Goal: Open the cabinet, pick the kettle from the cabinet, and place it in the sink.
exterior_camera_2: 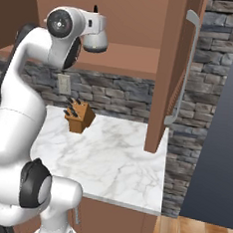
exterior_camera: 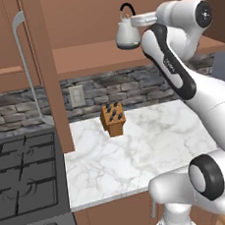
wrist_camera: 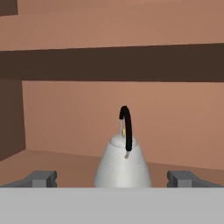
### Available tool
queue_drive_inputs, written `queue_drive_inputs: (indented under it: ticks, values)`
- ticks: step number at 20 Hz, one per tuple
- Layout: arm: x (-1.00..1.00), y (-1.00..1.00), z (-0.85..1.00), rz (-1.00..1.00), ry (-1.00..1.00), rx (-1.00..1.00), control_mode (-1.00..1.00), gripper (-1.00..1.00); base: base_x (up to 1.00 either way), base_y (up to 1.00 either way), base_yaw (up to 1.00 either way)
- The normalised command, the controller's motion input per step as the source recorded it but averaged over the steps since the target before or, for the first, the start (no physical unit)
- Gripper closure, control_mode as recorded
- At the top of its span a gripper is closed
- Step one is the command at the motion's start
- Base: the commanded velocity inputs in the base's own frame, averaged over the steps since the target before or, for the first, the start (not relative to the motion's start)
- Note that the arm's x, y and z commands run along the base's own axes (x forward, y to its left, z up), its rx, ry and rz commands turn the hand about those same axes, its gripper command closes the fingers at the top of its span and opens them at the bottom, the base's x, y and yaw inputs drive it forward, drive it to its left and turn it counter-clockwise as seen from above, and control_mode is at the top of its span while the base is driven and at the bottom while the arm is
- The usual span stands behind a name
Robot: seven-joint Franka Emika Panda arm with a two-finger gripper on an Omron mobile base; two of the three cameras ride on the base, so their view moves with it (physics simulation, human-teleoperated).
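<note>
- Gripper (wrist_camera: 112, 179) spread wide, both finger tips (wrist_camera: 41, 178) standing well apart at the lower edge of the hand view, nothing clamped between them.
- Kettle (wrist_camera: 122, 164) centred in the gap between the jaws, ahead of the tips, apart from both; silver-grey cone body, thin black arched handle (wrist_camera: 126, 127) rising above it edge-on.
- Seated on the reddish-brown shelf floor (wrist_camera: 61, 162) of the open cabinet (exterior_camera: 88, 58), upright; same kettle (exterior_camera: 126, 31) seen in the left base view just beyond the white hand, and partly hidden behind the hand in the right base view (exterior_camera_2: 96, 39).
- Behind the kettle, plain cabinet back wall (wrist_camera: 175, 118); above the jaws, a dark horizontal shelf edge (wrist_camera: 113, 65); to the left of the jaws, a darker side wall (wrist_camera: 11, 118).
- Nothing between tips and kettle; clear path along the shelf.
- Cabinet door (exterior_camera: 48, 77) swung out, edge-on, to the left of the jaws in the left base view, long silver bar handle (exterior_camera: 25, 65) on it; second open door (exterior_camera_2: 170, 68) with its bar handle (exterior_camera_2: 185, 64) to the other side in the right base view.
- Well below the jaws: white marble counter (exterior_camera: 139, 156), wooden knife block (exterior_camera: 113, 119) with dark handles, grey stone backsplash (exterior_camera: 107, 88) with a pale wall outlet (exterior_camera: 76, 95).
- Farther left and below: black gas stove (exterior_camera: 22, 174) with knobs along its front.
</note>
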Motion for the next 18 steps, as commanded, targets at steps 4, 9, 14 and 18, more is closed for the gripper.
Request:
queue_drive_inputs:
  ticks: [4,9,14,18]
  values:
    - [0.13,0.0,0.0,0.01,0.0,0.0,-1.0,-1.0,0.0,0.0,0.0]
    - [0.11,0.0,-0.01,0.0,0.0,0.0,-1.0,-1.0,0.0,0.0,0.0]
    - [0.11,0.0,-0.02,0.0,0.01,0.0,-1.0,-1.0,0.0,0.0,0.0]
    - [0.15,0.0,-0.01,0.0,0.0,0.0,-1.0,-1.0,0.0,0.0,0.0]
